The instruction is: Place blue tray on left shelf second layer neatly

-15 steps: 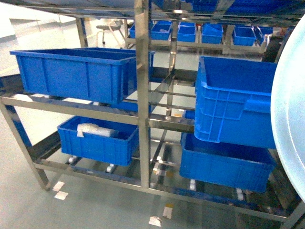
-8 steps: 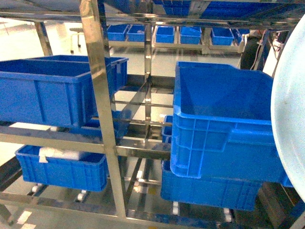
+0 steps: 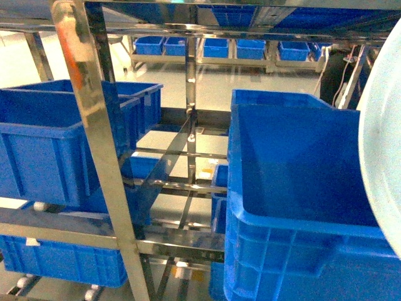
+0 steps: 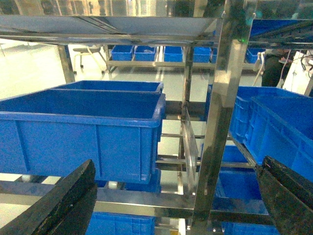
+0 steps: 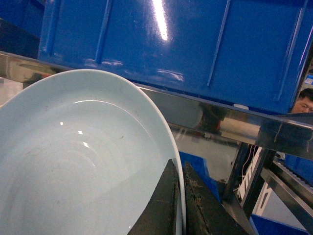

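Blue tray (image 5: 73, 161) pinched at rim by your right gripper (image 5: 178, 205); left gripper (image 4: 171, 196) open. Tilted, it may clip the steel post (image 3: 103, 163).

A warehouse or factory storeroom: shiny stainless-steel racks (image 3: 100, 157) stand in rows on a pale glossy floor (image 4: 34, 73), their tiers loaded with deep blue plastic crates (image 3: 294, 207), and more crate-filled racks (image 3: 207, 47) line the far side.

A steel post (image 3: 100, 157) stands in front. Left of it, a crate (image 3: 44, 144) sits on the shelf tier (image 3: 62, 226) (another crate (image 3: 62, 263) below); right of it, a nearer crate (image 3: 301, 207), then the tray (image 3: 383, 150).
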